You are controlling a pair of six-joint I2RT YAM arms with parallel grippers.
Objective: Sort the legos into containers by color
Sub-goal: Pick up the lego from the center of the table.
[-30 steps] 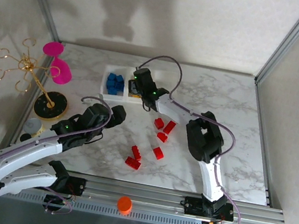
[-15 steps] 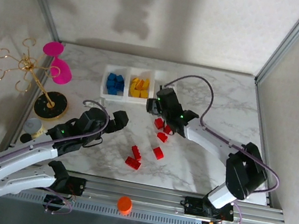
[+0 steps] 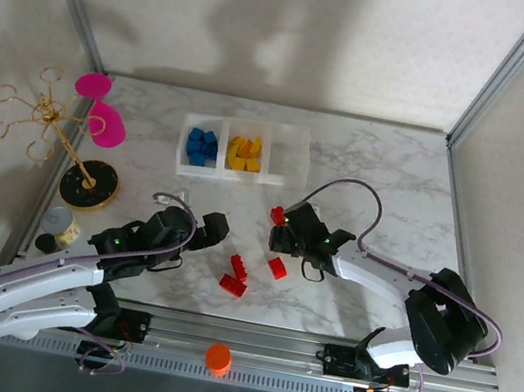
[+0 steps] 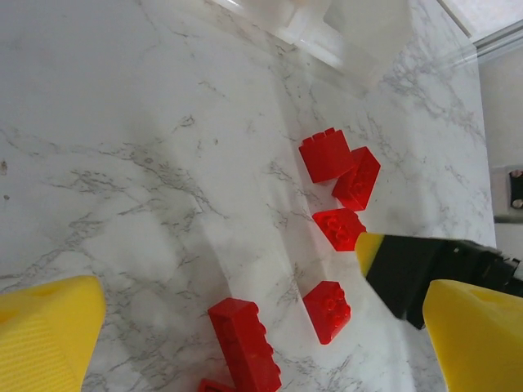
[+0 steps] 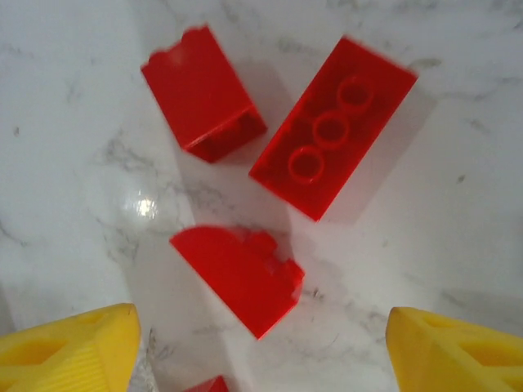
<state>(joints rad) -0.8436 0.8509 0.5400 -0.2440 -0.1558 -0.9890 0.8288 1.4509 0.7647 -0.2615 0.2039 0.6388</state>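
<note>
Hovering low, the right gripper point(image 5: 257, 320) is holding its jaws wide over a tilted red brick point(image 5: 237, 278) at lower centre. It should be centring, then closing squarely, clear of the three-stud brick point(image 5: 331, 126) above. The left gripper point(image 3: 214, 226), also wide, is waiting mid-left. Since half a second ago the right arm has been dropping away from the bins point(image 3: 287, 155) at upper centre.

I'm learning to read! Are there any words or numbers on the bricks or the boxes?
No text can be read.
The red brick has round bumps on top; any logo on them is too blurred to read.
The boxes and the orange cap look plain.
</note>
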